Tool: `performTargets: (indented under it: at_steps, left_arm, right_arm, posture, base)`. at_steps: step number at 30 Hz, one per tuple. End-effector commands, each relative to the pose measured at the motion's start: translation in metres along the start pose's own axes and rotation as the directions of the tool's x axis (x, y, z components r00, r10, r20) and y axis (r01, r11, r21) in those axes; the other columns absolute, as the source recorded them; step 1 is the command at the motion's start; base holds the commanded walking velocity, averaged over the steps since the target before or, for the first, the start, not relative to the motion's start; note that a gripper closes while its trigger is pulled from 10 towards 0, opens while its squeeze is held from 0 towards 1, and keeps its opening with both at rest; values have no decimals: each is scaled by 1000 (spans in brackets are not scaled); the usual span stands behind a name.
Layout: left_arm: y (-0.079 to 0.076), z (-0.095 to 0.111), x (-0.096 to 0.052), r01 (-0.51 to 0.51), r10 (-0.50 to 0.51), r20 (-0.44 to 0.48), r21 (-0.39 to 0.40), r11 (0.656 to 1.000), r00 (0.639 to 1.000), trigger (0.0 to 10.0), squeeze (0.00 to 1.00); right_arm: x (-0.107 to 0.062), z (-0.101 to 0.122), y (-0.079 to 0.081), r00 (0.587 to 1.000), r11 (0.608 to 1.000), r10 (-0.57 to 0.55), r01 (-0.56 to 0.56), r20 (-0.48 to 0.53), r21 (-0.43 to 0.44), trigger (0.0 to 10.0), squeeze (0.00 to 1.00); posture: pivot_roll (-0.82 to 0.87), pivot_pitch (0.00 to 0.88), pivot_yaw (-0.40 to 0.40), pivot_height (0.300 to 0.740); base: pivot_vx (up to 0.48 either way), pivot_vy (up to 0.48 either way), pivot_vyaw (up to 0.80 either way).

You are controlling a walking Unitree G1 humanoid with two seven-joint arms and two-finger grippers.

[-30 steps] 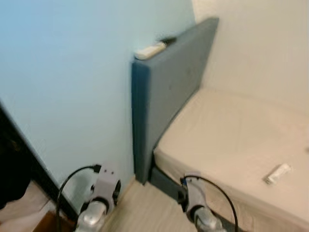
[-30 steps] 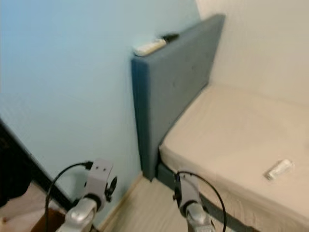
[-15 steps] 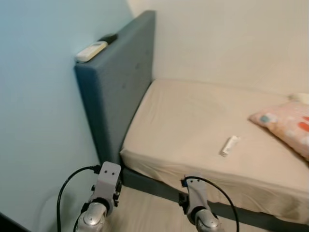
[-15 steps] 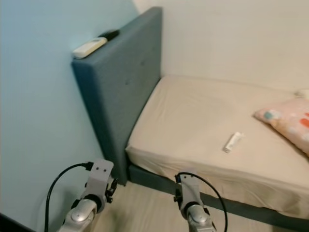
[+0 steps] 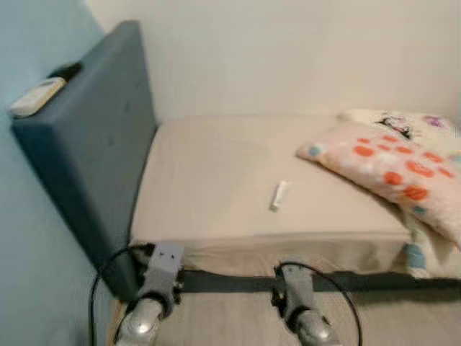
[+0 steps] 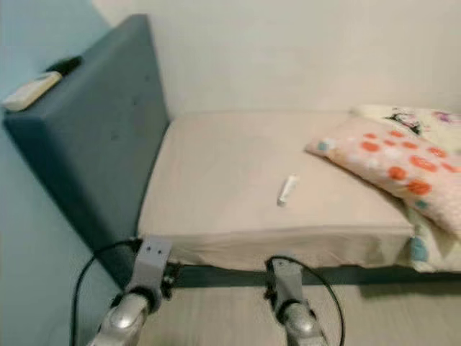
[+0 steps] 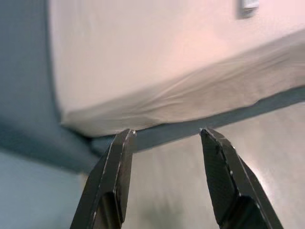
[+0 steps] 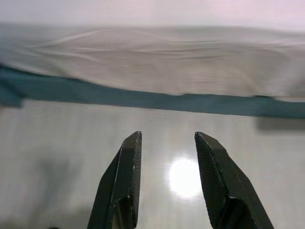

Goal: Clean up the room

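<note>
Bed (image 5: 216,180) now square ahead, spotted pillow (image 5: 382,162) more fully visible.

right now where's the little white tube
In the head views the white tube lies on the beige mattress, near its front edge, just left of the dotted pink pillow.

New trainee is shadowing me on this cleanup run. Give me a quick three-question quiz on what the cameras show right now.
1. True or false: the small white tube lies on the floor.
2. What rests on top of the blue headboard?
A. a white remote
B. a cup
C. a book
3. Fill in: the spotted pillow lies toward the robot's ____ side of the bed.

Key: 1 false, it lies on the bed. 2 A. 3 right.
</note>
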State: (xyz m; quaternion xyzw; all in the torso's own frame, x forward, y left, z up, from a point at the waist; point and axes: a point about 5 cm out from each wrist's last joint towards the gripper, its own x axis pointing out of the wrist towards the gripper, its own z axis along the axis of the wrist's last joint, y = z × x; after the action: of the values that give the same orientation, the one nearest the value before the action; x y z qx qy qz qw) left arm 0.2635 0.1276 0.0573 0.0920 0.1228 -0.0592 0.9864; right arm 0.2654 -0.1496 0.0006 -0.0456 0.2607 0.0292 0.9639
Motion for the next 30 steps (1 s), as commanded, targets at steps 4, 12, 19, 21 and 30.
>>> performTargets:
  at_steps: [4, 12, 19, 21, 30]
  left_arm:
    - [3, -8, -4, -4, 4, -23, 8, 1000, 1000, 10000, 0]
    - [3, -6, -3, -19, 19, -13, -3, 1000, 1000, 10000, 0]
    - [4, -4, -3, -28, 28, 3, -23, 999, 1000, 10000, 0]
    - [4, -4, -3, -24, 25, 8, -33, 999, 1000, 10000, 0]
    - [3, 0, -5, -8, 11, 37, -67, 998, 999, 10000, 0]
  right_arm:
    - [-2, -7, 5, 1000, 1000, 7, -7, -25, 25, 10000, 0]
    - [-2, -7, 3, 1000, 1000, 0, -1, -27, -17, 10000, 0]
    - [-2, -5, 5, 1000, 1000, 15, -15, -14, -1, 10000, 0]
    - [-2, -6, 5, 1000, 1000, 13, -13, -19, -5, 10000, 0]
    - [-3, -7, 4, 1000, 1000, 6, -6, -26, -18, 10000, 0]
  posture:
    - [-14, 108, -23, 740]
    - [-18, 105, -22, 740]
    - [-20, 107, -19, 740]
    - [-20, 107, -19, 740]
    - [-22, 114, -16, 740]
  base:
    - [0, 0, -800]
    - [0, 0, -365]
    - [0, 0, 0]
    - [0, 0, 0]
    - [92, 0, 0]
